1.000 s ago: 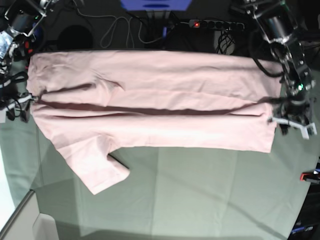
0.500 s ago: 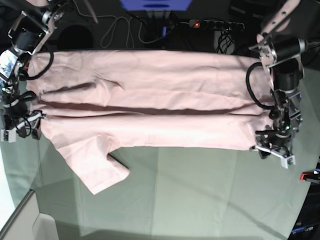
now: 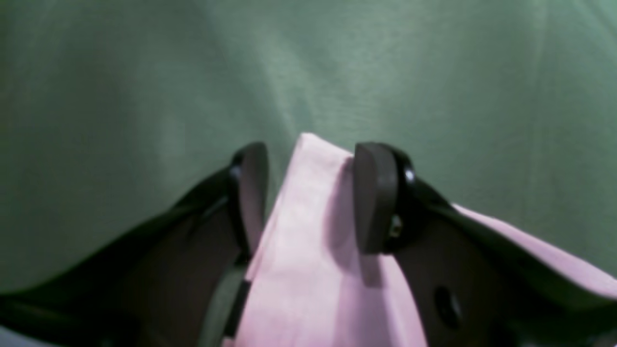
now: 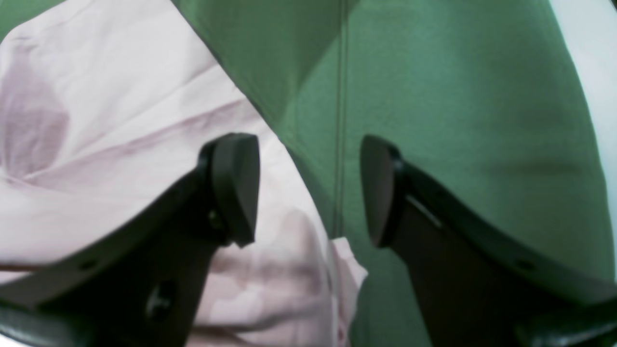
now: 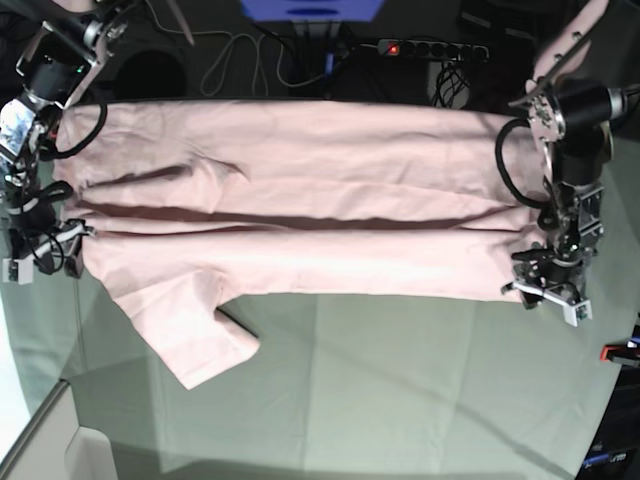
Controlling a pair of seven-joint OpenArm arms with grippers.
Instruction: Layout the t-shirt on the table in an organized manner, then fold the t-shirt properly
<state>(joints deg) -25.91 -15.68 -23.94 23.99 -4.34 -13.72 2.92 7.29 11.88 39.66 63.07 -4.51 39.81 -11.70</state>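
Note:
The pale pink t-shirt [image 5: 300, 200] lies spread lengthwise across the table [image 5: 400, 380], one sleeve [image 5: 200, 350] sticking out toward the near side. My left gripper [image 5: 548, 298] stands at the shirt's near right corner. In the left wrist view a corner of the t-shirt [image 3: 313, 270] lies flat between the parted fingers [image 3: 376, 202] of the left gripper [image 3: 311, 154]. My right gripper [image 5: 42, 265] is at the shirt's left edge. The right gripper [image 4: 308, 144] is open, one finger over the t-shirt [image 4: 96, 120], the other over the table [image 4: 458, 120].
A power strip [image 5: 432, 47] with a red light and loose cables [image 5: 240, 55] lie beyond the table's far edge. A red clamp [image 5: 618, 352] sits at the right edge. A pale box corner [image 5: 60, 440] shows at the near left.
Over the last second both grippers moved toward the near side along the shirt's two ends. In the last half second they barely shifted.

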